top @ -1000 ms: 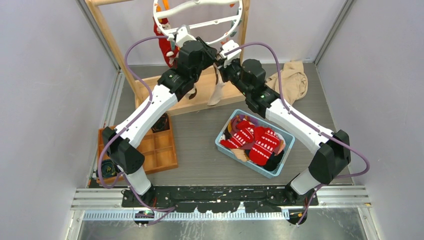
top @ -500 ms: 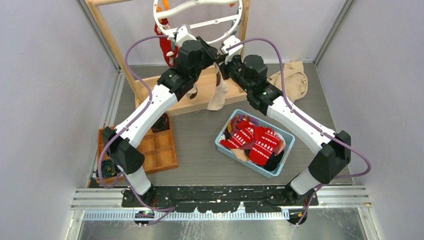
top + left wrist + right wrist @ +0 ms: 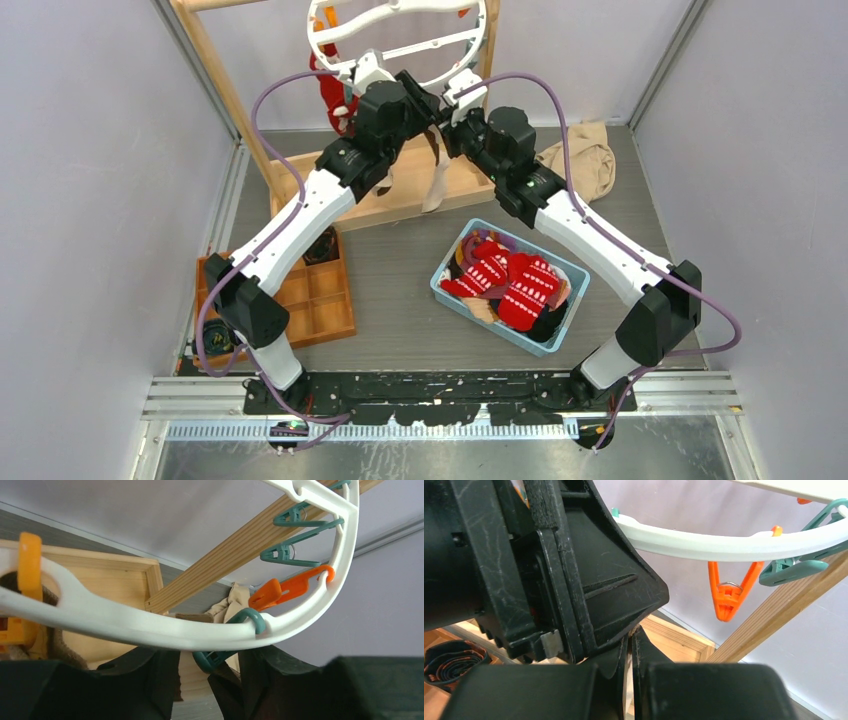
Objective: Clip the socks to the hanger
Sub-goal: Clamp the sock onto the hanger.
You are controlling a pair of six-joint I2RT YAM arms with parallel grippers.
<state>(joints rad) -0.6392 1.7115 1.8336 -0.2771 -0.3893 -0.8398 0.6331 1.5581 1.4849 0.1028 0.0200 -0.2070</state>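
The white hanger (image 3: 400, 45) hangs at the back, with a red sock (image 3: 335, 100) clipped on its left. My left gripper (image 3: 418, 97) is up under the ring. Seen from the left wrist, its jaws stand apart around a teal clip (image 3: 220, 657) beneath the hanger's rim (image 3: 150, 632); the clip touches the right finger only. My right gripper (image 3: 447, 118) is shut on a tan sock (image 3: 437, 185) that dangles below it. In the right wrist view the right gripper (image 3: 630, 635) shows only a sliver between its jaws. More red socks (image 3: 515, 280) lie in the blue basket (image 3: 445, 290).
The tall wooden frame (image 3: 225, 95) and its base (image 3: 395, 200) stand behind both arms. A beige cloth (image 3: 585, 160) lies at the back right. A wooden compartment tray (image 3: 315, 295) sits at the left. Orange clips (image 3: 726, 597) and teal ones (image 3: 295, 550) hang from the ring.
My left gripper's jaws have spread wider around the teal clip. The tan sock has swung slightly, and the right arm has shifted a little.
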